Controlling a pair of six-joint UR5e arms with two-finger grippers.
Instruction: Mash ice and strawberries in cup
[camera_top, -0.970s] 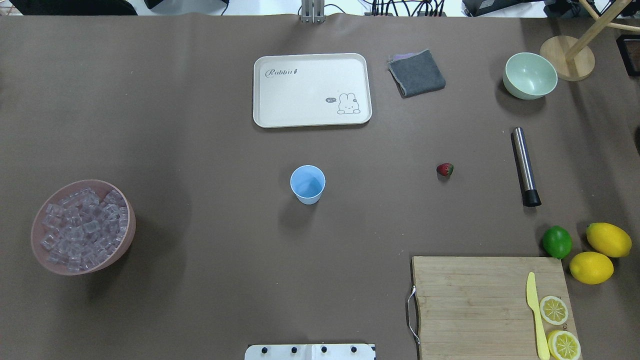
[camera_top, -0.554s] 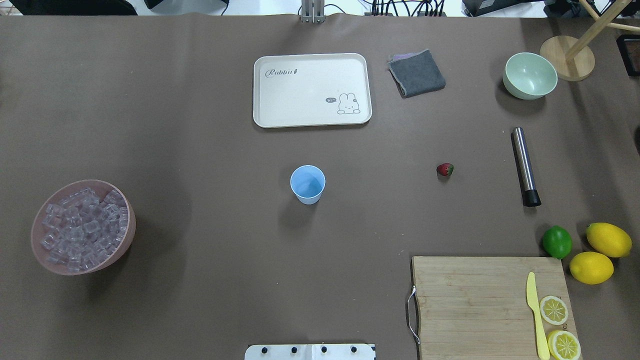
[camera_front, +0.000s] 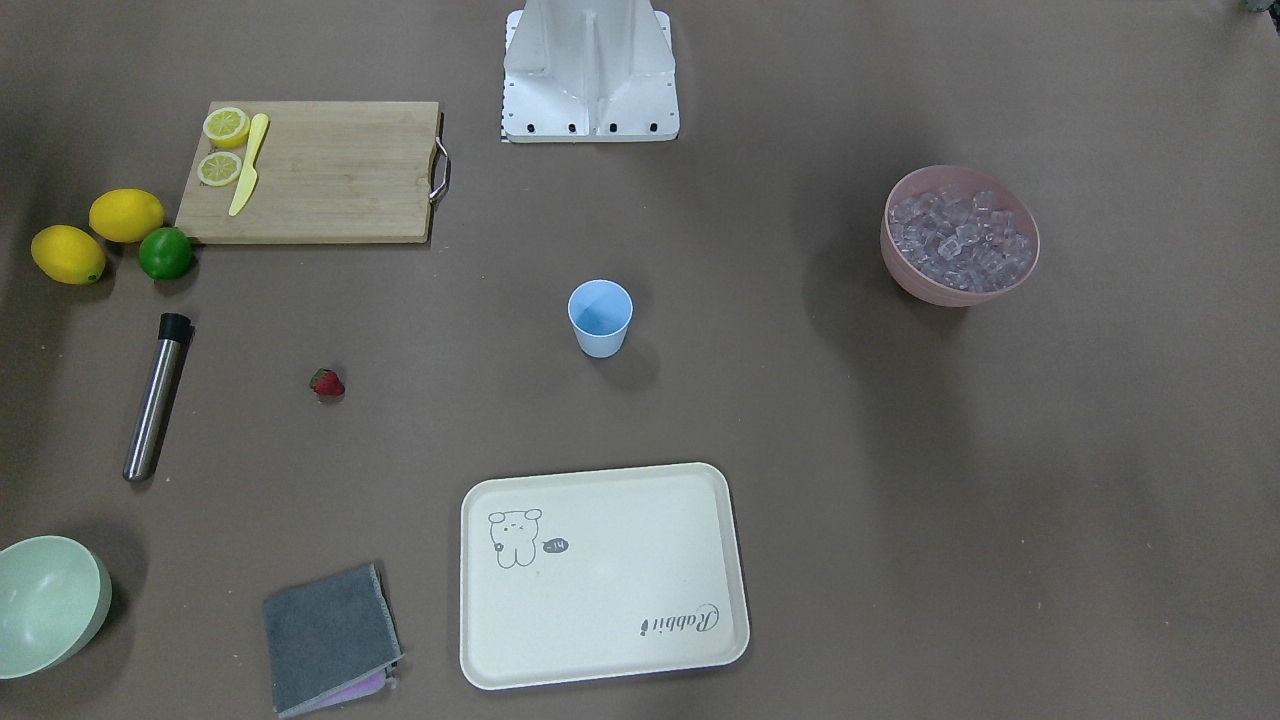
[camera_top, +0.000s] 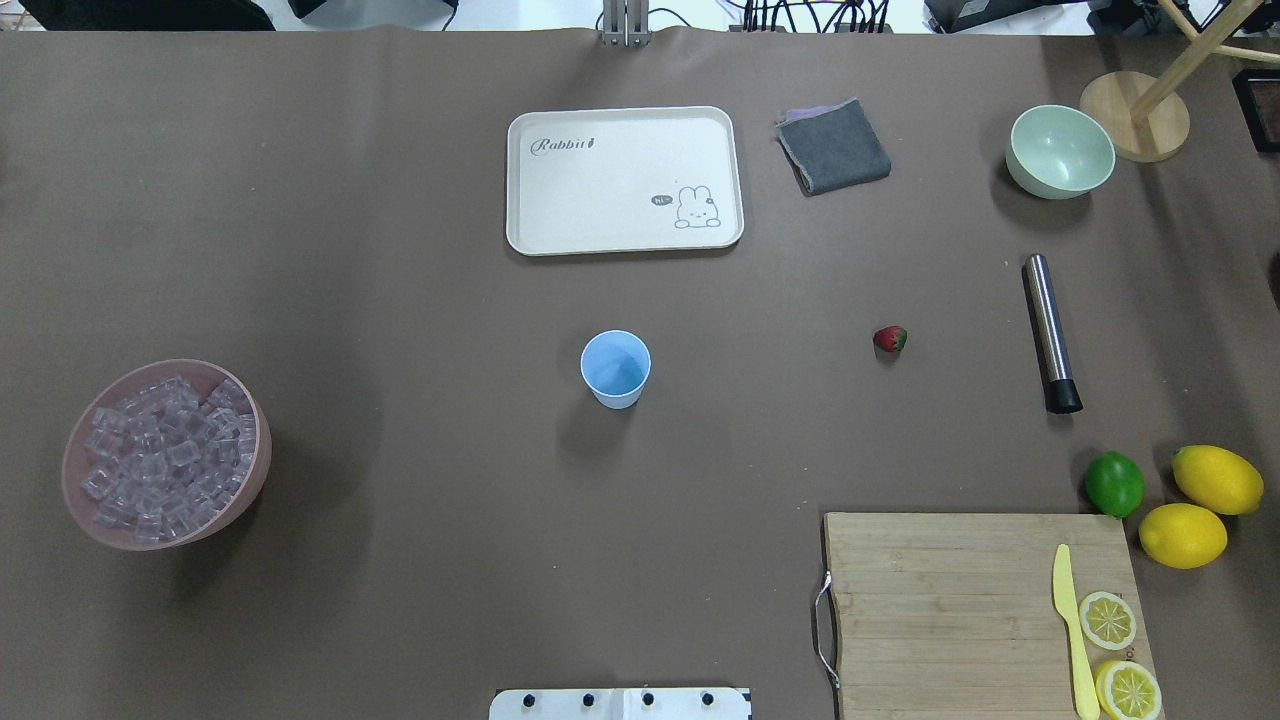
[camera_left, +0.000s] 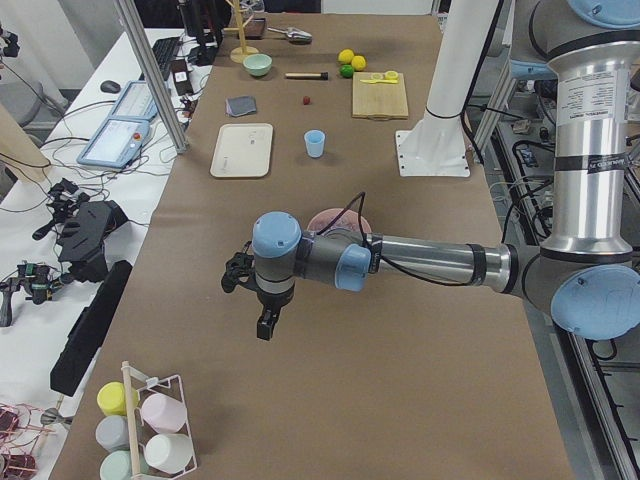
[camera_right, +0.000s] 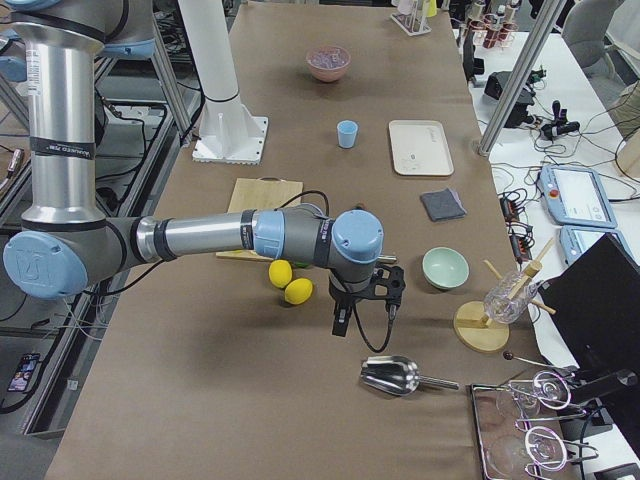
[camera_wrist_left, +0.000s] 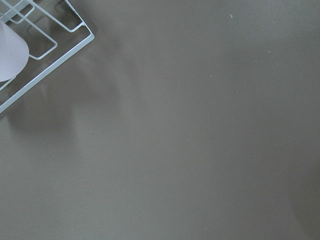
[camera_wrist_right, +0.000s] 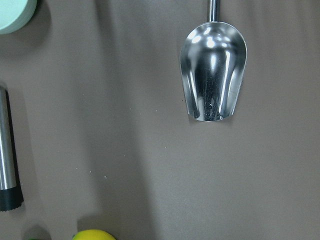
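The light blue cup (camera_top: 615, 368) stands upright mid-table, also seen in the front-facing view (camera_front: 600, 317). To its right lies the small red strawberry (camera_top: 890, 339). The ice (camera_top: 165, 455) fills a pink bowl (camera_top: 258, 470) at the table's left. Neither gripper shows in the overhead or front-facing view. In the exterior left view my left gripper (camera_left: 265, 322) hangs over bare table, well short of the bowl. My right gripper (camera_right: 338, 322) hangs beside the lemons in the exterior right view. I cannot tell whether either is open or shut.
A steel muddler (camera_top: 1050, 333) lies right of the strawberry. A steel scoop (camera_wrist_right: 214, 70) lies under the right wrist. A cream tray (camera_top: 625, 180), grey cloth (camera_top: 833, 146), green bowl (camera_top: 1060, 152), cutting board (camera_top: 950, 600), lime and lemons ring the table. A wire rack (camera_wrist_left: 45, 55) is near the left wrist.
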